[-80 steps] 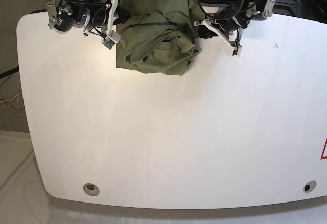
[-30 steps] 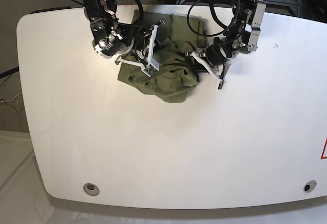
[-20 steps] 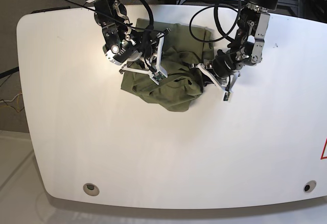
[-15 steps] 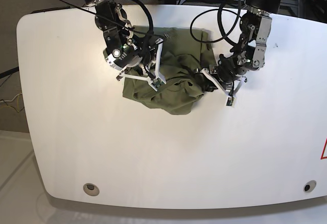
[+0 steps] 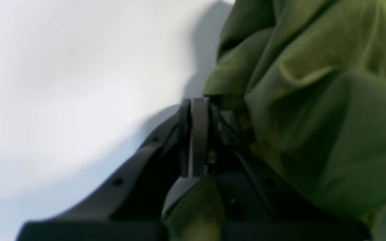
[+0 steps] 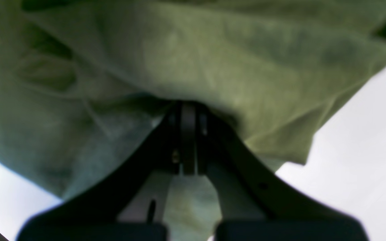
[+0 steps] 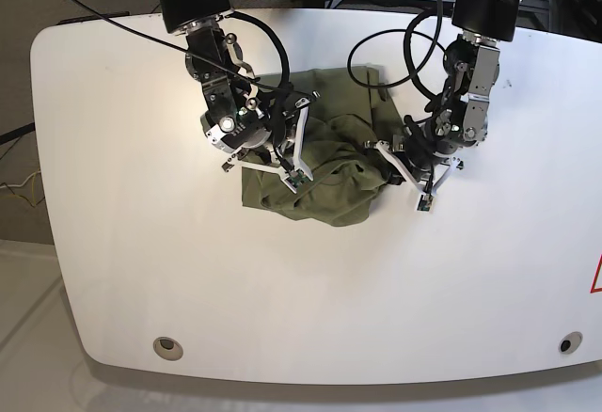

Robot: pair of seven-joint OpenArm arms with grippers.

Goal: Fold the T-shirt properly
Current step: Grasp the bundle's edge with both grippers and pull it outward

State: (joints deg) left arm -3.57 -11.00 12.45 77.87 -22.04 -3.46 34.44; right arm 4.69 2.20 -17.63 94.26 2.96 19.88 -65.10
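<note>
Left hand [image 7: 406, 169] is clenched on the T-shirt's [image 7: 320, 163] edge; wrist view shows its jaws pressed flat together w/ green cloth bunched right against them and more of it under the palm. Right hand [image 7: 287, 153] is likewise clenched, jaws together and buried under a drape of cloth, so it's prob. pinching a fold, tho the blur hides the exact seam.

Key relation: the T-shirt sits between the two hands, the left at one side edge, the right over the cloth well in from the opposite edge, neither nearer than the other. It's a crumpled heap, its long axis running roughly hand to hand across the table [image 7: 282, 290]. To flatten it, the hands would need to pull apart along that axis.

Vs. the earlier frames: the T-shirt has come off the table's far edge, where it hung half over the rim, and now lies wholly on the table, closer to its middle. Both arms have reached out w/ it, keeping their grips. The heap is lower and a bit wider, still far from spread; no fold begun.
</note>
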